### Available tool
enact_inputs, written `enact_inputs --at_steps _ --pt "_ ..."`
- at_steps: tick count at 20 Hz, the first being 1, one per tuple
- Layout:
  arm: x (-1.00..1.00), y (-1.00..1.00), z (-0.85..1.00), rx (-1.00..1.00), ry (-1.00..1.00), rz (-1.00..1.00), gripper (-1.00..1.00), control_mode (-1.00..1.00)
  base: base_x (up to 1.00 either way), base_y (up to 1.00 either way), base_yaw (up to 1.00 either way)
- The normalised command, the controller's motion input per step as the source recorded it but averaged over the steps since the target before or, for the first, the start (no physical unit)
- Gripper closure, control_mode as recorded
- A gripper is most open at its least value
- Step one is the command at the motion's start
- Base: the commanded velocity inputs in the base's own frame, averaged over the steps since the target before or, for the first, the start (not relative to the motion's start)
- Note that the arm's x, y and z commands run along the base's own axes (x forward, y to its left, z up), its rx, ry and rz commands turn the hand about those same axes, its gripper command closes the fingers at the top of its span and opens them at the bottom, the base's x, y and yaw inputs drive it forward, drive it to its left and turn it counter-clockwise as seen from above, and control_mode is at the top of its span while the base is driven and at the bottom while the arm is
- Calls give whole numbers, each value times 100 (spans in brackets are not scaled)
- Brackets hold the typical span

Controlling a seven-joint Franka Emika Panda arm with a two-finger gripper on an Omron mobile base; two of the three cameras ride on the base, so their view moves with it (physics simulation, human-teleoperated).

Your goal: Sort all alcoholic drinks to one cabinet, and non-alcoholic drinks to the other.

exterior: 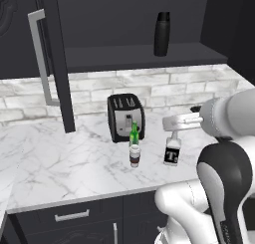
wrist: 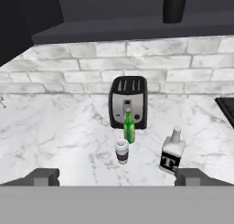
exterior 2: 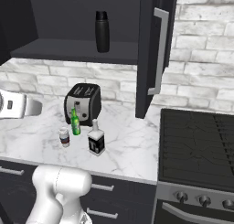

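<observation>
Above the marble counter (exterior: 60, 153), the gripper (wrist: 116, 177) hangs wide open and empty, facing coffee cup (wrist: 121, 151) and beer bottle (wrist: 129, 126).

The flask (wrist: 175, 5) is cut off by the top edge of the hand view, its upper part out of frame. The beer bottle (exterior: 134, 134) hides part of the toaster (exterior: 124, 116) front in the left base view, and the cup (exterior: 134, 155) covers the bottle's base there. Labels on the beer bottle and cup are too small to read. The tool's (wrist: 117, 177) fingertips (wrist: 43, 176) show near the hand view's bottom. The cabinet door (exterior 2: 153, 49) runs off the top edge.
</observation>
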Motion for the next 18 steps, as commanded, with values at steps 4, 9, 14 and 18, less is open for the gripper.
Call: enact_inputs --at_steps 4,9,14,18 --pt "-5 22 -34 0 21 7 -100 -100 0 0 0" --pt "0 24 -46 0 14 3 -100 -100 0 0 0" --pt "8 8 -43 -3 3 0 -100 -100 0 0 0" --pt "13 0 -24 0 6 0 -100 -100 0 0 0"
